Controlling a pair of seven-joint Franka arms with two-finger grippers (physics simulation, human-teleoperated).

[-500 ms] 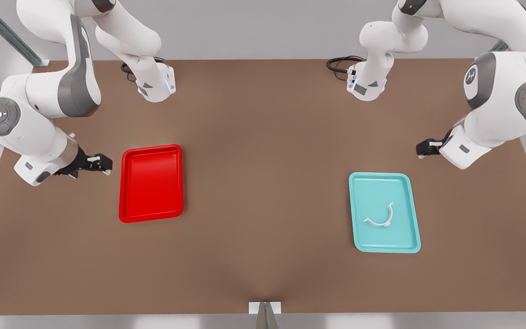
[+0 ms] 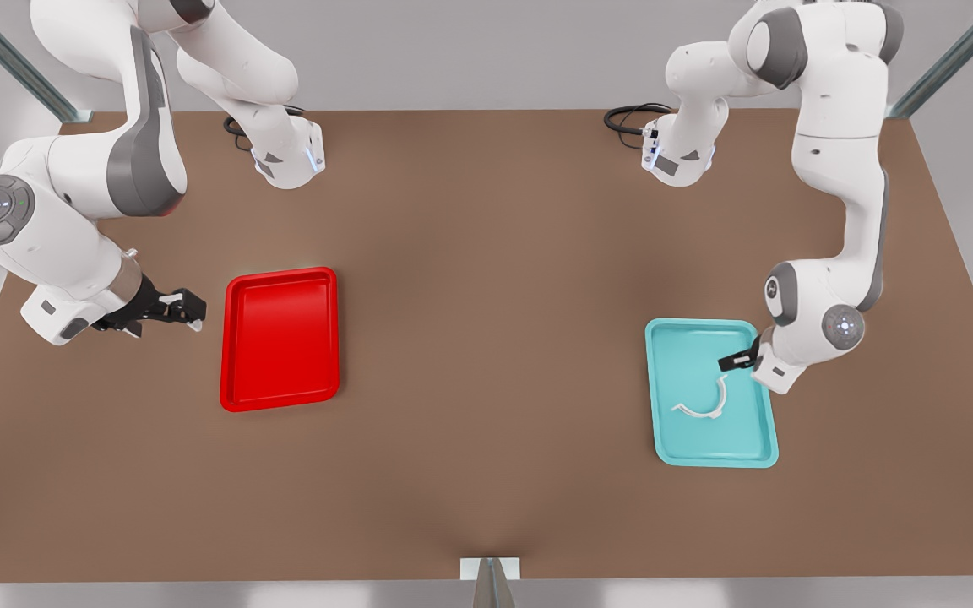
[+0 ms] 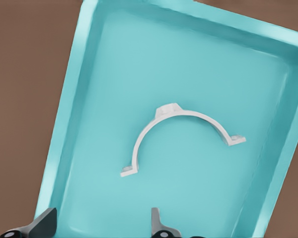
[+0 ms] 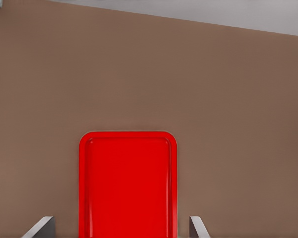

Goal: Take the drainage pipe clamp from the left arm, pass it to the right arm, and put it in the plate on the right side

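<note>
- The drainage pipe clamp (image 2: 703, 403) lies loose on the floor of the teal tray (image 2: 671, 439), near that tray's middle, curved like a half-ring with its tabs resting on the tray. Nothing grips it.
- The left gripper (image 2: 736, 361) hangs over the teal tray's rim on the side nearest its own arm, just beside one end of the clamp. In the left wrist view its fingers (image 3: 43, 224) stand spread wide and empty, the clamp (image 3: 181, 136) lying ahead of them; whether the tips already reach down to clamp level is hard to judge from these angles.
- The right gripper (image 2: 187, 308) waits just beside the plate (image 2: 281, 338), on the far side of it from the teal tray. Its fingers (image 4: 39, 227) are parted with nothing between them, and the plate (image 4: 127, 183) lies ahead.
- The plate holds nothing and sits well apart from the teal tray.
- Progress, as I read it: only the approach to the pickup is under way. Grasping the clamp, lifting it, handing it across to the right gripper, and setting it in the plate all remain.
</note>
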